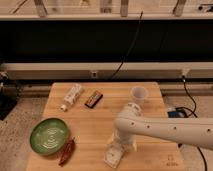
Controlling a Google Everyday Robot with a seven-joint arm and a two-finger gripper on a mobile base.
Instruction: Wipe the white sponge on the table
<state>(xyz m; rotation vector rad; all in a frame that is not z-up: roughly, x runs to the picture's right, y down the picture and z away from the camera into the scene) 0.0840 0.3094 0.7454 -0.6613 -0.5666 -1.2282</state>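
Observation:
The white sponge [113, 159] lies flat on the light wooden table [90, 122], near the front edge and right of centre. My gripper [120, 147] comes down from the white arm that enters from the right. It sits right over the far end of the sponge and appears to press on it. The gripper hides part of the sponge.
A green bowl [48, 135] sits at the front left with a reddish-brown item [66, 152] beside it. A white oblong packet with a cap [71, 96] and a brown bar [93, 99] lie at the back left. A white cup [139, 94] stands at the back right.

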